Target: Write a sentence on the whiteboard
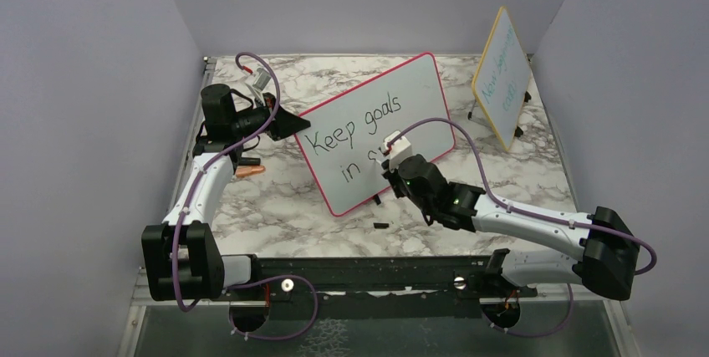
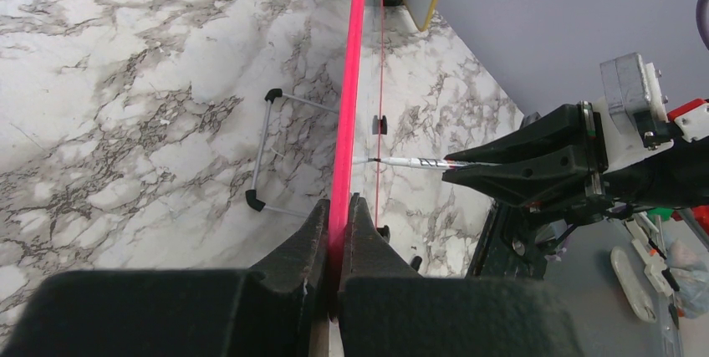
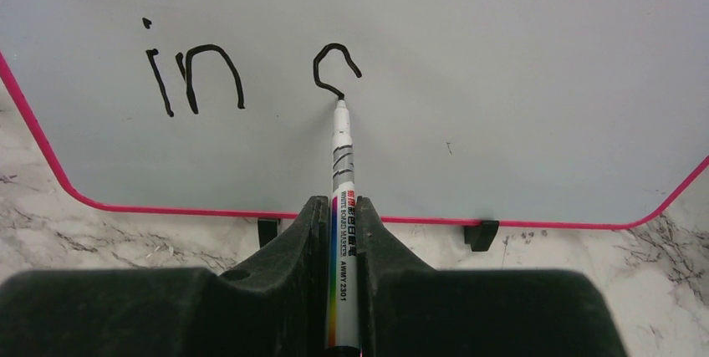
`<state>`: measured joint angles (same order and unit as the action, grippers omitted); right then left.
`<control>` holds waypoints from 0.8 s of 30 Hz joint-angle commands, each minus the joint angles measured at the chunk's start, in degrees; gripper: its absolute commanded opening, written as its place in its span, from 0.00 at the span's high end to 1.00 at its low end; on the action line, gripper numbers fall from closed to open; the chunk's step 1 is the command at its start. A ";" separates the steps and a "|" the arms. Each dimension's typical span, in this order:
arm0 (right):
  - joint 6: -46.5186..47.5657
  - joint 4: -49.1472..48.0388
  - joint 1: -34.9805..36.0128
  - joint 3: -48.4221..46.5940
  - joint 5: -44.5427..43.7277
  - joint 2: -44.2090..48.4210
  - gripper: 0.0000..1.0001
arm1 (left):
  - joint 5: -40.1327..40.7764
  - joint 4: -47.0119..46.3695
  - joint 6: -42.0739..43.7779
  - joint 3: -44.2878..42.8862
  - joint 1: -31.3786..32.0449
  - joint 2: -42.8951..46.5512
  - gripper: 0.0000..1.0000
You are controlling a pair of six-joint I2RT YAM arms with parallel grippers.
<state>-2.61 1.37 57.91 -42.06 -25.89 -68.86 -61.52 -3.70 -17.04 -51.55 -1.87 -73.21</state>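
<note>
Your left gripper (image 2: pixel 339 211) is clamping shut on the whiteboard (image 1: pixel 418 89) by its pink edge. The board is standing in the middle of the marble table (image 1: pixel 251 206). Your right gripper (image 3: pixel 343 211) is pinching a marker (image 3: pixel 341 156), its tip touching the board at a half-drawn "s". The sentence (image 1: pixel 354 129) is reading "Keep goals in" over two lines.

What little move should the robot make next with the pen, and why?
Probably curl the marker tip on down and back left to finish the half-made s. The right tool grips the marker, its tip touching the whiteboard where that stroke ends, after "in", so the sentence isn't done. The left tool clamps the board's pink edge, steadying it.
</note>
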 commanded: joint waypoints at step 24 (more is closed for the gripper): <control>-1.31 0.33 -0.28 -1.58 5.48 0.14 0.99 | 5.09 5.15 4.73 0.91 1.16 -1.62 1.00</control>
<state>-3.14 5.10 57.89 -42.06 -21.47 -68.58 -61.54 -3.51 -16.88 -51.64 -1.85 -73.21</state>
